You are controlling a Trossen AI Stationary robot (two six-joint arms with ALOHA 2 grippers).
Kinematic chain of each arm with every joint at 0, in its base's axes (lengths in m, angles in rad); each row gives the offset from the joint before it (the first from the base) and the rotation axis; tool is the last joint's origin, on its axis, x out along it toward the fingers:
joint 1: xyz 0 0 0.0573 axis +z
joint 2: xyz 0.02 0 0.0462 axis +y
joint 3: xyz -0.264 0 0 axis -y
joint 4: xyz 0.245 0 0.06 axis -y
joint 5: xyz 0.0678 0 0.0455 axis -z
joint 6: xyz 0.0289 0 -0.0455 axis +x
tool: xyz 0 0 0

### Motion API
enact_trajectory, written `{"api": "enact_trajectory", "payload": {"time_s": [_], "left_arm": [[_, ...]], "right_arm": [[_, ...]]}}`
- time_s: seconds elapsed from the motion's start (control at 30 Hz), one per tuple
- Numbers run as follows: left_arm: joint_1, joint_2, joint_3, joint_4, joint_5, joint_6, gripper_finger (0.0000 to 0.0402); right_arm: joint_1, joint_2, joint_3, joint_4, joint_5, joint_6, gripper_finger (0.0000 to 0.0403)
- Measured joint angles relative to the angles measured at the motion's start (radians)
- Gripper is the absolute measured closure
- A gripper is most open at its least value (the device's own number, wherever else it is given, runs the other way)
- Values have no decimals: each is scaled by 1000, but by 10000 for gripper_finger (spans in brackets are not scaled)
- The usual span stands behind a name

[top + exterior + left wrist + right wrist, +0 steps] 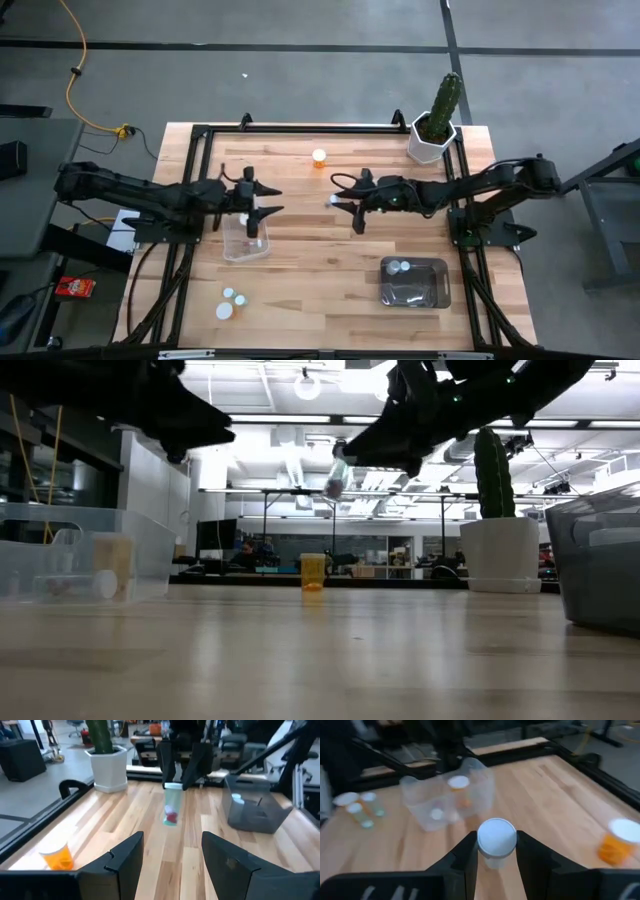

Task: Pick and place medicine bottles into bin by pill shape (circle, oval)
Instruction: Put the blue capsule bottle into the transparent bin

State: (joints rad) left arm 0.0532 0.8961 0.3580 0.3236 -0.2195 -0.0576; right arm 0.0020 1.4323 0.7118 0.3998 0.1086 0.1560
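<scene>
Above the middle of the worktop [330,260], the right gripper [496,851] carries a clear pill bottle [496,840], its fingers clamped on the sides of the white cap. The left wrist view shows the bottle [171,805] hanging cap-up with something red inside. The left gripper [262,203] hovers over the clear bin [247,243] at about 9 o'clock from the worktop's centre, fingers parted and holding nothing.

The main risk, as I judge it, is sorting into the wrong bin: the pill shape is hard to read, so the choice between the clear bin and the dark grey bin [413,282] at 4 o'clock could go astray. The grip is high on the bottle, so a quick swing might tilt it or let it slip, and a drop from this height could send it rolling. The two arms are near each other over the centre, so a move toward the clear bin could bring them into contact.

An orange bottle [319,157] stands alone at 12 o'clock; three bottles [231,301] wait at 7 o'clock. Whether the red contents are round or oval cannot be told. Contents of the clear bin blur together, and the count in the grey bin is uncertain. The cactus pot [432,140] sits at 1 o'clock, out of the way.
</scene>
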Motion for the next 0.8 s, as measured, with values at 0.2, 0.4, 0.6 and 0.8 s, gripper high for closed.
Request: {"api": "enact_trajectory", "payload": {"time_s": [0.2,0.4,0.6,0.8], "left_arm": [[1,162,75,30,2,16,209],[1,295,131,28,34,1,189],[1,358,162,33,37,1,167],[1,395,164,80,85,16,163]], "right_arm": [[5,99,120,-9,-32,-45,304],[13,193,224,-43,-41,-94,304],[15,215,264,-73,-55,-97,304],[37,215,264,-24,-64,-116,304]]}}
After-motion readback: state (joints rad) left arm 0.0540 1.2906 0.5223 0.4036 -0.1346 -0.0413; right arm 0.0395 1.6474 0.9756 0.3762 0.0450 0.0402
